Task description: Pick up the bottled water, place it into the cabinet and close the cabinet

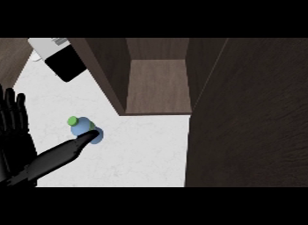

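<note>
The bottled water (82,127) is a small blue bottle with a green cap, standing on the white counter (140,154) left of centre. My left hand (7,132) shows at the left edge, open with fingers up, resting. Its thumb (56,156) stretches out to the right, and its tip overlaps the bottle's lower side in this view. Behind the bottle, the dark wooden cabinet (158,85) stands open with a bare shelf inside. Its open door (260,114) fills the right side. My right hand is not visible.
A white and black appliance (62,61) sits on the counter at the back left, beside the cabinet's left wall (108,70). The open door blocks sight of the counter's right part. Dark wood (4,57) shows past the counter's far left edge.
</note>
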Robot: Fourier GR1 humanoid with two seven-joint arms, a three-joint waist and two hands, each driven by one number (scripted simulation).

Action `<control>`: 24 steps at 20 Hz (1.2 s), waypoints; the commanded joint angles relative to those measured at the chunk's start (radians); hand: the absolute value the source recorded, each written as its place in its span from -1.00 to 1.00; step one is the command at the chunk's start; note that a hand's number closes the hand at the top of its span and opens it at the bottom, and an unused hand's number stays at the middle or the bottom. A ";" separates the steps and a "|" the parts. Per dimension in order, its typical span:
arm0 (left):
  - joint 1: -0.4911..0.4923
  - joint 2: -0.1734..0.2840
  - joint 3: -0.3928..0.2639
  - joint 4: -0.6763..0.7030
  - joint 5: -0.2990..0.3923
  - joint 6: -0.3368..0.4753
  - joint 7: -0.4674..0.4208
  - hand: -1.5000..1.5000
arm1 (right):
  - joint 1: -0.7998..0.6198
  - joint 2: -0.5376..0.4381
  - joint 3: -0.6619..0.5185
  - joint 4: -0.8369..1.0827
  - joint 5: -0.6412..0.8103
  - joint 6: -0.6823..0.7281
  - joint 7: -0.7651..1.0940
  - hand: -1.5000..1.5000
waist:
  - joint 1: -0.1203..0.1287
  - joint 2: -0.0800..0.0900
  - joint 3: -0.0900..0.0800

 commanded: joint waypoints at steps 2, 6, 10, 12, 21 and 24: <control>0.037 -0.011 -0.205 -0.084 -0.187 0.171 0.166 -1.00 | 0.158 -0.018 0.036 -0.178 -0.034 0.020 0.079 -1.00 | 0.005 -0.002 0.001; -0.008 -0.012 -0.237 0.048 -0.218 0.286 0.176 -1.00 | 0.290 -0.007 0.087 -0.273 -0.027 0.042 0.052 -1.00 | 0.001 0.001 0.000; 0.003 -0.012 -0.281 -0.005 -0.335 0.279 0.306 -1.00 | 0.385 0.000 0.133 -0.291 0.016 0.048 -0.002 -1.00 | 0.002 0.000 0.001; 0.033 -0.012 -0.287 0.010 -0.331 0.298 0.265 -1.00 | 0.374 -0.004 0.107 -0.222 0.006 0.072 -0.070 -1.00 | 0.007 0.001 0.000; 0.082 0.017 -0.184 0.104 -0.225 0.367 0.142 -1.00 | 0.446 -0.020 0.131 -0.322 0.001 0.063 -0.040 -1.00 | 0.003 0.002 -0.001; 0.147 0.019 -0.192 0.140 -0.165 0.410 0.049 -1.00 | 0.548 -0.012 0.168 -0.307 0.041 0.082 -0.130 -1.00 | 0.001 -0.001 -0.001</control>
